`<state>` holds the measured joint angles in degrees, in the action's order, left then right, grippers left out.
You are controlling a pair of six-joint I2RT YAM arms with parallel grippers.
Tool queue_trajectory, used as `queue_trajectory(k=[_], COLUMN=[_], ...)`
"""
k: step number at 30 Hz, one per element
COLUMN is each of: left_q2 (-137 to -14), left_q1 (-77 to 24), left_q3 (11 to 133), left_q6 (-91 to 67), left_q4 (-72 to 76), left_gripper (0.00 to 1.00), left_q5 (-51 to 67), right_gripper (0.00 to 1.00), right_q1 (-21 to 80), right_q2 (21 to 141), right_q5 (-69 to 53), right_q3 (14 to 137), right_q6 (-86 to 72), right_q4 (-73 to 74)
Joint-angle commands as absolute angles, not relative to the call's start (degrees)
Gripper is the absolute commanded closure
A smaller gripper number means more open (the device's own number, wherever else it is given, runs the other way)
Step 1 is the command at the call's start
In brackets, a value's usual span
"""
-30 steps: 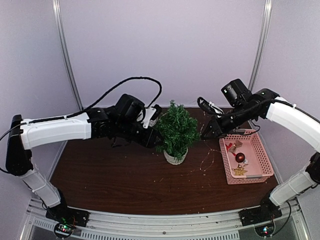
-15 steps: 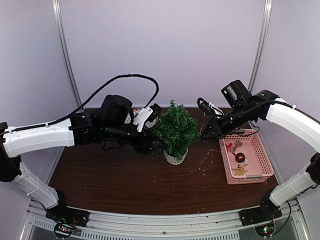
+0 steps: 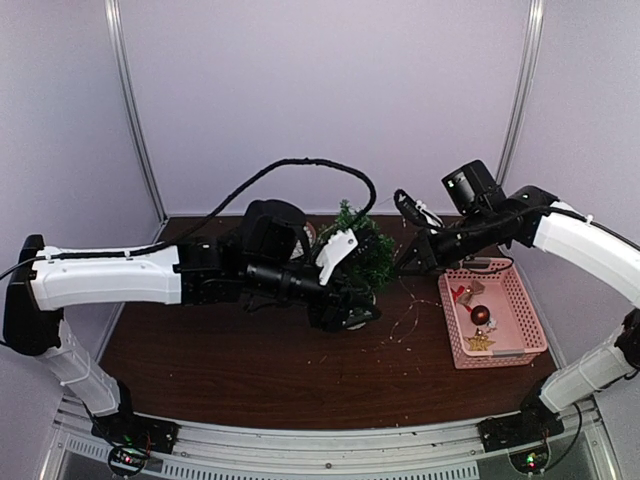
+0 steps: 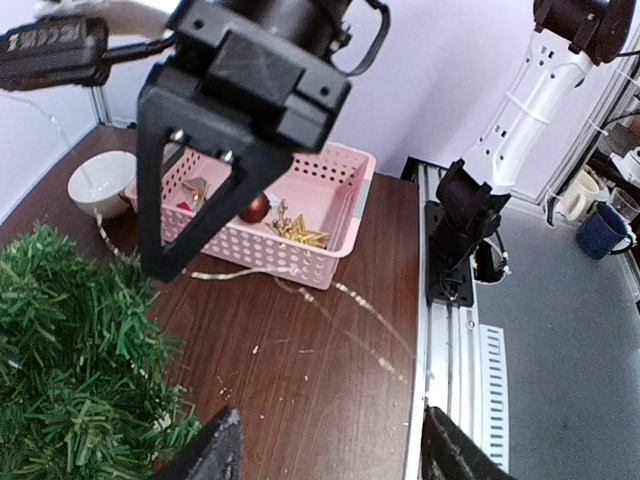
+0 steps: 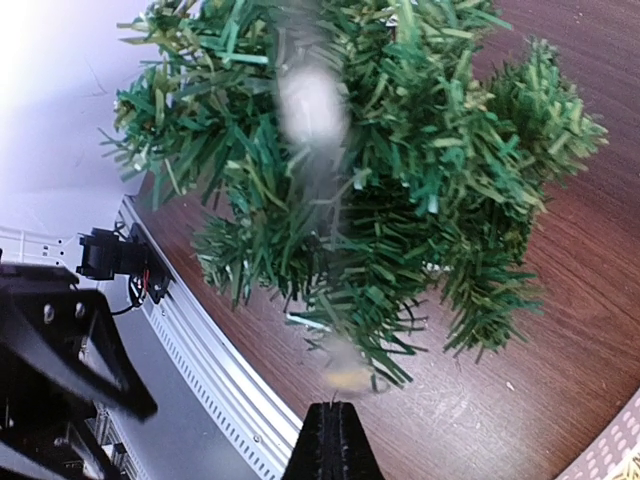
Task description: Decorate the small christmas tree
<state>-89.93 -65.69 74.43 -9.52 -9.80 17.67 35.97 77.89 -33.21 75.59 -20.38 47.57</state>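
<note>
The small christmas tree (image 3: 362, 250) stands mid-table; its green needles fill the right wrist view (image 5: 400, 170) and the lower left of the left wrist view (image 4: 70, 380). My left gripper (image 3: 347, 314) reaches across in front of the tree and is open (image 4: 330, 462), with only bare table between the fingers. My right gripper (image 3: 404, 264) hovers just right of the tree, shut (image 5: 335, 408) on a thin wire light string. The string (image 3: 405, 325) trails over the table (image 4: 235, 272) toward the basket.
A pink basket (image 3: 448, 325) at the right holds a red ball (image 3: 481, 314) and a gold star (image 3: 479, 342). A white bowl (image 4: 100, 185) sits behind the tree. The table's front rail (image 4: 450, 330) lies well clear of the left fingers.
The left arm has swung from the tree's left side to the front of it, its jaws widening. The right gripper has shifted slightly, still shut on the string.
</note>
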Motion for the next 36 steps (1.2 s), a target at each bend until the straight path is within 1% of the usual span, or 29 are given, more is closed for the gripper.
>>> queue_trajectory(k=[1,5,7,10,13,20,24,29,36], left_q2=[-90.8,-91.2,-92.2,-93.5,-93.9,-94.5,-95.3,-95.9,-94.6], left_q1=[-67.9,-67.9,-67.9,-67.9,-67.8,-67.8,-67.8,-67.8,-67.8], left_q3=[75.6,76.2,77.3,78.1,76.9,75.4,75.2,74.7,72.4], left_q6=[-6.3,-9.0,-11.0,-15.5,-19.9,-23.5,-24.2,-24.9,-25.7], left_q4=[-3.3,-0.4,-0.8,-1.8,-0.4,5.6,6.5,7.5,6.9], left_gripper=[0.39,0.42,0.46,0.55,0.57,0.61,0.67,0.71,0.69], left_q5=[12.9,7.1,6.0,3.4,1.6,3.2,3.0,3.1,0.9], right_gripper=[1.0,1.0,1.0,1.0,1.0,1.0,1.0,1.0,1.0], right_q1=[37.7,39.2,39.3,39.6,40.3,41.5,42.1,42.6,42.6], right_q2=[75.8,73.9,73.2,72.8,72.5,71.7,71.5,70.8,69.6], right_q5=[-34.0,-33.9,-33.8,-34.4,-35.4,-35.7,-35.7,-34.9,-33.5], right_q3=[73.9,72.6,71.8,71.4,71.2,70.2,70.0,69.7,69.5], right_q6=[-25.3,-26.2,-26.5,-26.7,-26.8,-27.2,-27.5,-27.9,-28.3], right_q4=[40.1,37.3,36.8,36.1,34.9,33.2,32.4,31.6,31.3])
